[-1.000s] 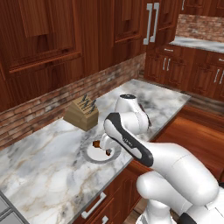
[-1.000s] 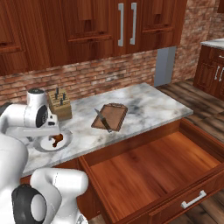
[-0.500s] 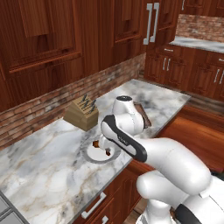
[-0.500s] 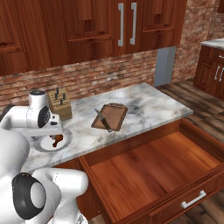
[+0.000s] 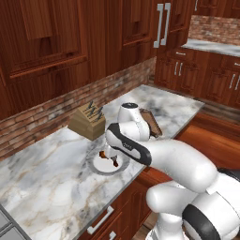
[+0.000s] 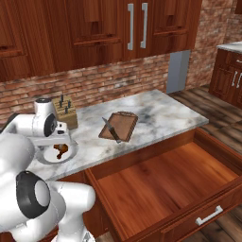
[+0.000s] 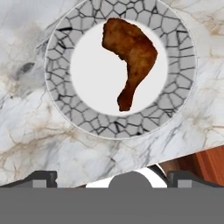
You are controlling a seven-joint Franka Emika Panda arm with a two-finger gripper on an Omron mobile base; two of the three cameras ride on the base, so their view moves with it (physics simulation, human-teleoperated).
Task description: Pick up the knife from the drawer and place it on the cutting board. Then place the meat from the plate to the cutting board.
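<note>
The meat (image 7: 131,57), a glossy reddish-brown drumstick, lies on the round white plate (image 7: 61,52) with its grey rim. My gripper (image 7: 113,176) hangs straight above the plate, open, its two tips wide apart and nothing between them. In the left base view the hand (image 5: 111,151) sits just over the plate (image 5: 101,167) and the meat (image 5: 114,162). The knife (image 6: 111,129) lies on the brown cutting board (image 6: 122,125), to the right of the plate (image 6: 49,156). The drawer (image 6: 165,184) stands pulled out below the counter edge.
A tan knife block (image 6: 65,112) with dark handles stands behind the plate against the brick wall. The marble counter (image 5: 42,178) stretches left of the plate. Wooden cabinets (image 6: 118,28) hang above. My own arm hides part of the cutting board (image 5: 151,123) in the left base view.
The arm has swung a little to the left and lower, bringing the hand closer over the plate. The jaws stayed open. The meat, knife and board have not moved.
</note>
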